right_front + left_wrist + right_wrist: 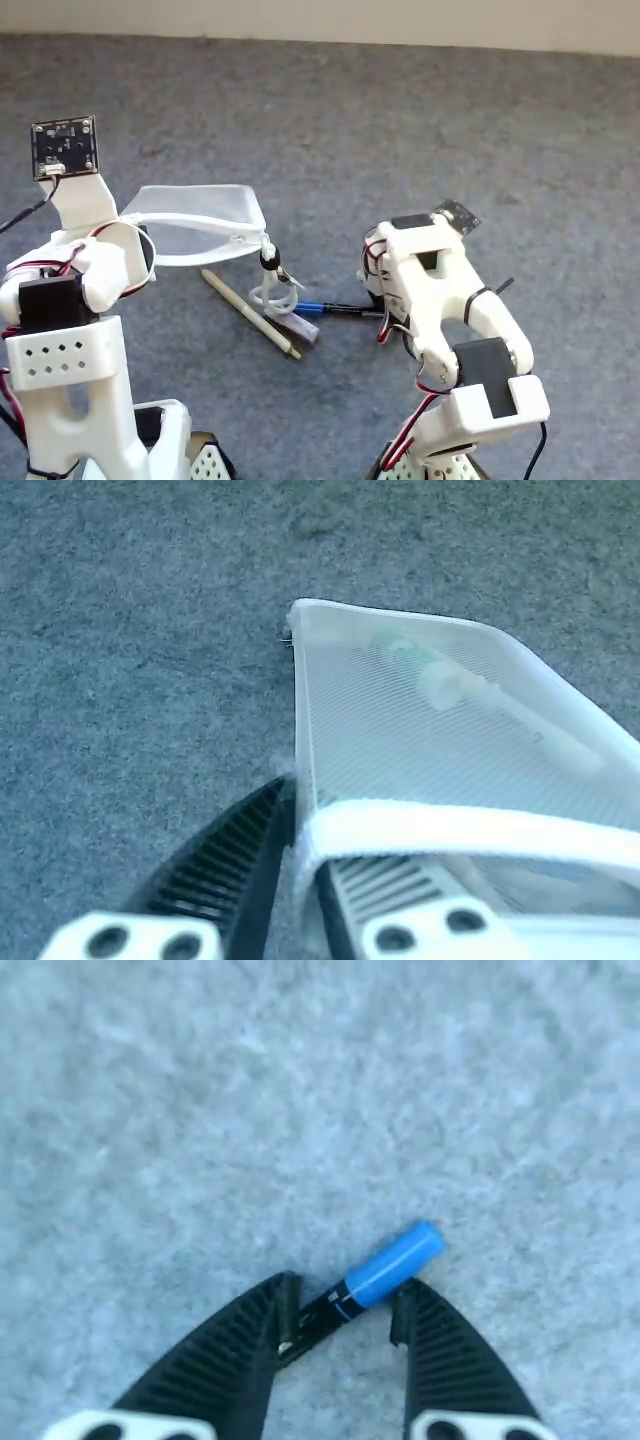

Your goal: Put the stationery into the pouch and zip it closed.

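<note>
Right wrist view, right hand [347,1295] apart around blue-capped pen [392,1263]; left wrist view, left hand [303,832] clamped on pouch [430,750] rim

Beyond the pouch [195,222], on its side away from the arms, the grey carpet [420,130] lies open. On the pouch's near side a pencil [250,313], a looped zip cord [275,292] and a blue-capped pen [322,309] crowd together. The left gripper [303,825] pinches the pouch's edge, blocking that end.
</note>
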Action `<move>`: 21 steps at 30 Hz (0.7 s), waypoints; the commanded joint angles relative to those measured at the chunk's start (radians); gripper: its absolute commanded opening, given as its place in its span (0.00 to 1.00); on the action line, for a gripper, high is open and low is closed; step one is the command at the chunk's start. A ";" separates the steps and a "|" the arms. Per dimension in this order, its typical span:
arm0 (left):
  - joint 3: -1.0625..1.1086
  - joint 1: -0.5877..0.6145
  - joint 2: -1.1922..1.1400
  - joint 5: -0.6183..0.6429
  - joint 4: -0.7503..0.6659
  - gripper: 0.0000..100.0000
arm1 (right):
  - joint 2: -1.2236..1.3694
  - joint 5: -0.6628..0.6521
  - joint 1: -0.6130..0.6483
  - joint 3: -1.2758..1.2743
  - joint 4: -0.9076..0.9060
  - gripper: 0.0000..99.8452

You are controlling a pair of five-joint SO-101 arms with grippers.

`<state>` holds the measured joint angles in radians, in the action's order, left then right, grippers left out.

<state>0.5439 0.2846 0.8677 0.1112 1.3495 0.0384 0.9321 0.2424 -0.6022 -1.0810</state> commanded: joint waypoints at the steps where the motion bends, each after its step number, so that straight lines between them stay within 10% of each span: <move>1: -0.013 0.015 0.031 -0.009 -0.026 0.01 | -0.002 0.009 -0.073 0.035 0.024 0.14; 21: -0.013 0.015 0.031 -0.009 -0.023 0.01 | 0.004 0.009 -0.136 0.081 0.024 0.00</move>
<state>0.5439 0.2846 0.8677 0.1112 1.3495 0.0476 0.9321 0.1227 -0.5654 -1.0794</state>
